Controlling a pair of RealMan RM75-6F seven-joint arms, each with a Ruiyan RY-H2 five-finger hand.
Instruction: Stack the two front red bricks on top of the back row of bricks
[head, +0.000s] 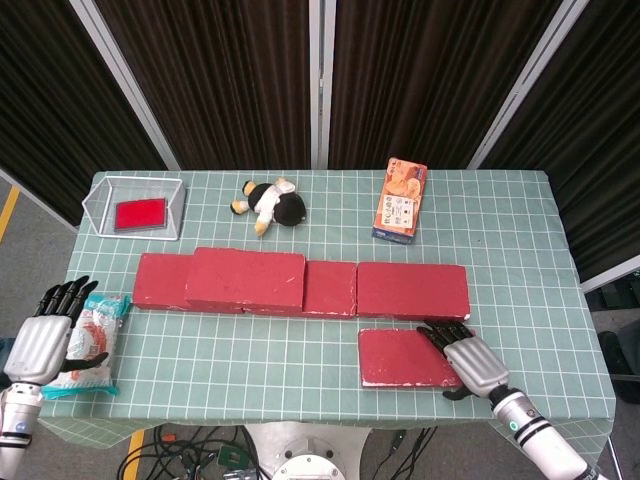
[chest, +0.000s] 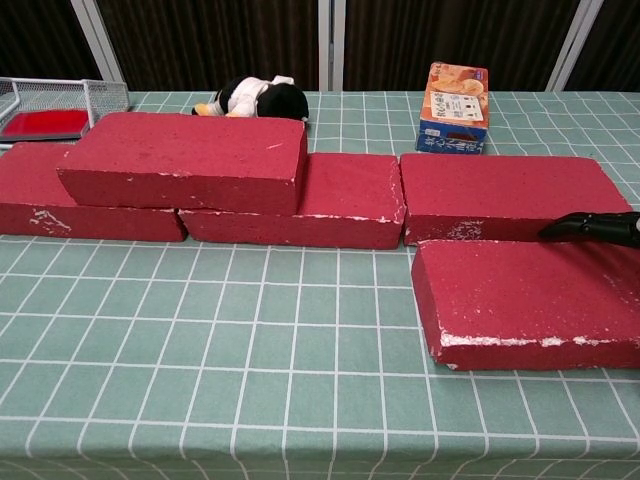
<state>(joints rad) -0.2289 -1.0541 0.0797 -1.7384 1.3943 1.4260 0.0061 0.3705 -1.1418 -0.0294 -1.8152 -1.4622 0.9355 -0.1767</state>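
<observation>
On the near right of the counter (head: 520, 250), the front brick (head: 408, 357) lies flat, just in front of the back row of bricks (head: 412, 291). The right robot hand (head: 468, 358) rests over its right end, fingers (chest: 592, 227) spread and stretched out across the top. One stacked brick (head: 245, 279) already sits on the back row at the left. The left robot hand (head: 42, 335) hangs spread and empty off the counter's left edge, beside a snack packet (head: 88, 345).
</observation>
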